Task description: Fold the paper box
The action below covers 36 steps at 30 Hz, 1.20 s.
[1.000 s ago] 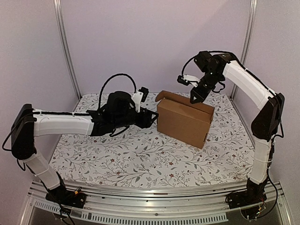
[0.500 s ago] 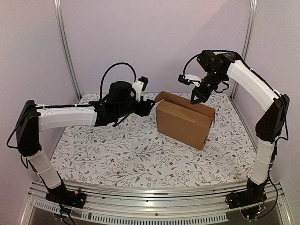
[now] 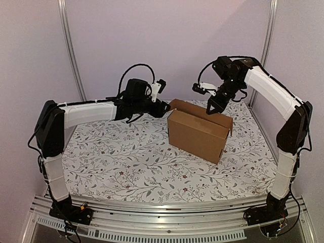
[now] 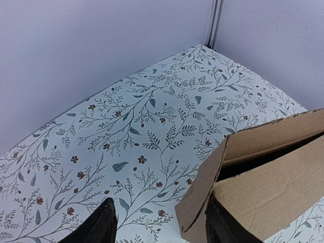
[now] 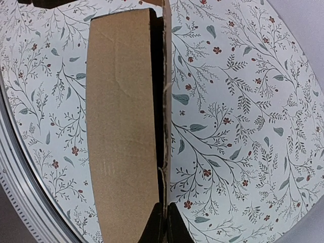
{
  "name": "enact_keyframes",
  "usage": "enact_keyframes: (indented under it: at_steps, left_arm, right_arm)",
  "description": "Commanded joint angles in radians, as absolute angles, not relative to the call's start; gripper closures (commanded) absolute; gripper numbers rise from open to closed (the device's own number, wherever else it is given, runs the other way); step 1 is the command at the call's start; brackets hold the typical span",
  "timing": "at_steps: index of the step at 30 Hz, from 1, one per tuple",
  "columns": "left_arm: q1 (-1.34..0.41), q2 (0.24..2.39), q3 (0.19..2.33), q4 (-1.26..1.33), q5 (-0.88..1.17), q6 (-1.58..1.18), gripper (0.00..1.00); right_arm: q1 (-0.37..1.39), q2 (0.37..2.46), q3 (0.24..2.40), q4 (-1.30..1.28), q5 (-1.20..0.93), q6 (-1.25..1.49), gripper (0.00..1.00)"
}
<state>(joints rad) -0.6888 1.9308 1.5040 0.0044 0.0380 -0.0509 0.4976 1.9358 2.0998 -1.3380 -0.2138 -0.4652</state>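
Observation:
The paper box (image 3: 197,132), plain brown cardboard, stands in the middle of the table with its top open and a small flap sticking out at its left end. My left gripper (image 3: 164,108) hangs open at that left end. In the left wrist view the end flap (image 4: 200,197) lies just inside the right finger (image 4: 225,228), and the left finger (image 4: 101,228) is over bare cloth. My right gripper (image 3: 210,107) is above the box's back wall. In the right wrist view it (image 5: 162,225) is shut on the wall's thin upper edge (image 5: 166,101), beside the broad brown panel (image 5: 121,126).
A floral tablecloth (image 3: 126,162) covers the table. Pale walls with metal posts (image 3: 71,50) close off the back and sides. An aluminium rail (image 3: 152,212) runs along the near edge by the arm bases.
My left arm has swung back and to the right, bringing its gripper up to the box's left end flap. The right gripper has stayed on the back wall.

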Motion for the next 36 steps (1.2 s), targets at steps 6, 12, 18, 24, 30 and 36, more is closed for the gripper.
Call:
enact_keyframes:
  at_steps: [6,12,18,24,30,36]
  left_arm:
    - [-0.667,1.964,1.548,-0.08,0.206,-0.029,0.52]
    - [-0.666,1.993,1.606,-0.13,0.227,-0.028,0.73]
    - [-0.666,2.017,1.681,-0.181,0.247,-0.052,0.85]
    - [-0.666,2.017,1.703,-0.226,0.246,-0.073,0.91]
    - [-0.667,2.021,1.741,-0.283,0.259,-0.108,0.97]
    - [-0.667,2.044,1.82,-0.353,0.256,-0.141,0.99]
  right_arm:
    - [0.504,1.938,2.136,-1.384,-0.217,-0.454,0.97]
    - [0.505,1.951,2.151,-1.396,-0.245,-0.449,0.97]
    - [0.504,1.959,2.147,-1.408,-0.245,-0.452,0.97]
    - [0.504,1.963,2.145,-1.413,-0.257,-0.447,0.83]
    - [0.506,1.976,2.142,-1.432,-0.303,-0.453,0.58]
    - [0.505,1.983,2.11,-1.417,-0.256,-0.461,0.54]
